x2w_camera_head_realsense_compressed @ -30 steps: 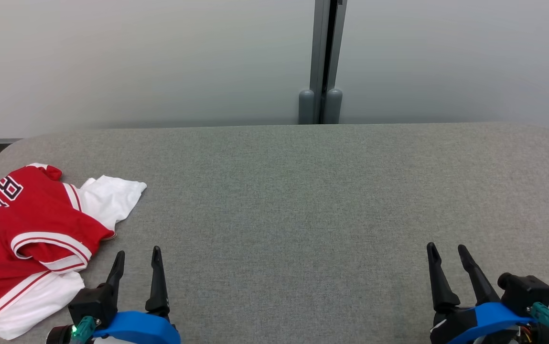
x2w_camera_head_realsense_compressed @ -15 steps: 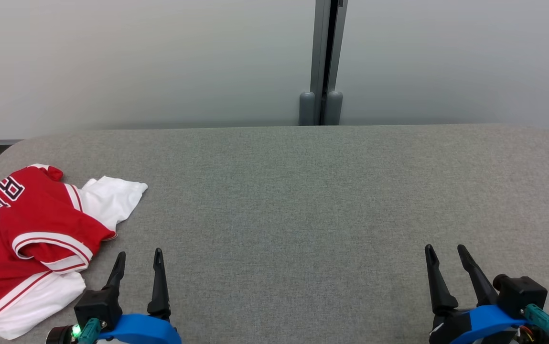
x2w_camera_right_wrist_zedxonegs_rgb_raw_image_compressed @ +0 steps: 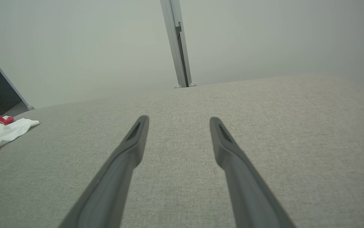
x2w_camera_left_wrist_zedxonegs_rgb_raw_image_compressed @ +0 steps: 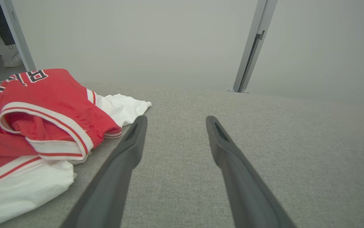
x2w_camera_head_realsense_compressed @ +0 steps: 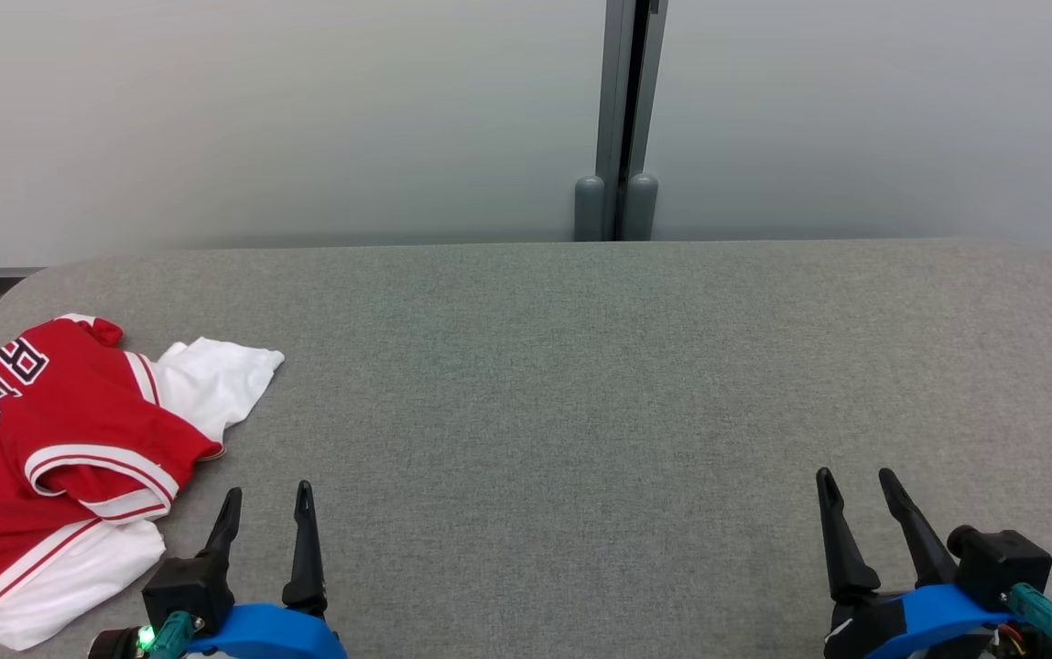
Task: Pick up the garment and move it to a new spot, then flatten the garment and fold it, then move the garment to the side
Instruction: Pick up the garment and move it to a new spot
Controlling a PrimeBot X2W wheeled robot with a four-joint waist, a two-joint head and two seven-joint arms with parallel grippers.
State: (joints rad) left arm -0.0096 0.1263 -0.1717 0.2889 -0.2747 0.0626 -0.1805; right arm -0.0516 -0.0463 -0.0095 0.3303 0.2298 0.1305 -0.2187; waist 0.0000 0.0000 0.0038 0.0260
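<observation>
Since a second ago nothing has been moved: the crumpled red-and-white jersey (x2w_camera_head_realsense_compressed: pixel 59 448) lies ungrasped on the grey fabric desk (x2w_camera_head_realsense_compressed: pixel 580 366), left gripper (x2w_camera_head_realsense_compressed: pixel 268 490) and right gripper (x2w_camera_head_realsense_compressed: pixel 854 473) spread empty; pickup is judged unstarted.

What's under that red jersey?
From under the jersey, white cloth sticks out at the far and near edges, on the grey table. Whether the pieces join underneath is covered.

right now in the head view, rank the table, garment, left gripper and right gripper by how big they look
1. table
2. garment
3. left gripper and right gripper: they look about the same size, so no ranking between them
</observation>
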